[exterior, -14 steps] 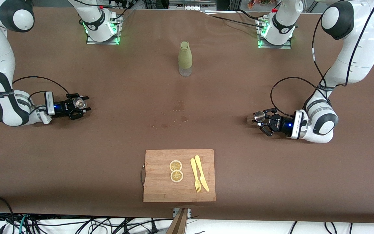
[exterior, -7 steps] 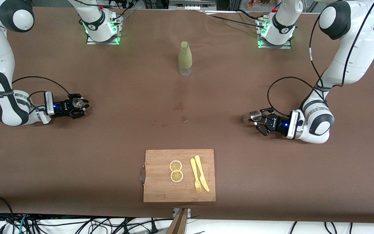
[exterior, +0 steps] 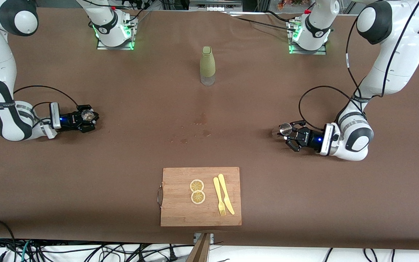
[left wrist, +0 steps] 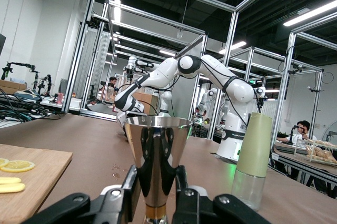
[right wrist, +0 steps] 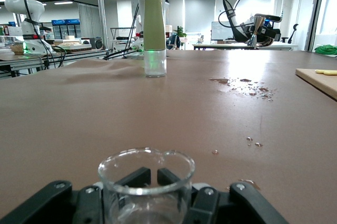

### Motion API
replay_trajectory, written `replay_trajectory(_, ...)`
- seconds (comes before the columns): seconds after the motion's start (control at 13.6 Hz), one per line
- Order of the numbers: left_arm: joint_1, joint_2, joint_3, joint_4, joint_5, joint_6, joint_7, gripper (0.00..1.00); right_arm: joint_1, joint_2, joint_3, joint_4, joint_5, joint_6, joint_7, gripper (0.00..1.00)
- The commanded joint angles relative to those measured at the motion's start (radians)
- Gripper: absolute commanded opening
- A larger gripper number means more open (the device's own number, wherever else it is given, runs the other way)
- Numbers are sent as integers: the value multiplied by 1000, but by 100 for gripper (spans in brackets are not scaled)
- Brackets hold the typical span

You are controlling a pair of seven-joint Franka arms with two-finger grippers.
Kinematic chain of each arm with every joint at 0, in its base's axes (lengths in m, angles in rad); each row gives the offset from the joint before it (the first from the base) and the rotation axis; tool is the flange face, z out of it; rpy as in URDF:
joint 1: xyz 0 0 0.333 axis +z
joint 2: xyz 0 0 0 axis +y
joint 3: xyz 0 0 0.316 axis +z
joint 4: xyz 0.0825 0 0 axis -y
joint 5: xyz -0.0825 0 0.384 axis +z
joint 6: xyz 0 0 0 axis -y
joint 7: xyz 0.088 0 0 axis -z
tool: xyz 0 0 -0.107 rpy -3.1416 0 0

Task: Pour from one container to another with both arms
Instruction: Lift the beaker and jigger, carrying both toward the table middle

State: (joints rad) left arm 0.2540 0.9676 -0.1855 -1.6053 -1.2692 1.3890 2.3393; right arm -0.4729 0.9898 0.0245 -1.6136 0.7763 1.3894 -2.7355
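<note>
Left gripper (exterior: 291, 137), at the table's three o'clock, clamps an upright steel jigger (exterior: 286, 128). Right gripper (exterior: 88, 121), at nine o'clock, clamps an upright glass (exterior: 87, 115); contents unclear. Bottle (exterior: 207, 66) stands at twelve o'clock.

Bright, even overhead light — soft shadows

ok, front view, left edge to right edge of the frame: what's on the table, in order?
Right claw shut on glass cup → cutting board → lemon slices → bottle → fork → knife → metal cup in the shut left claw.
</note>
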Motion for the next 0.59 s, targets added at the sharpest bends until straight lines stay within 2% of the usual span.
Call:
replay_trajectory(0.0, -12, -7, 6, -16, -58, -4, 6, 0, 0, -13, -5, -8, 0, -21, -70, 0)
replay_trajectory(0.29, -38, -9, 5, -16, -71, -2, 50, 0, 40, -48, -5, -9, 1, -32, -38, 0)
replay_trajectory(0.52, -91, -12, 6, -31, -143, 4, 109, 0, 88, -121, -8, -23, 9, -27, -17, 0)
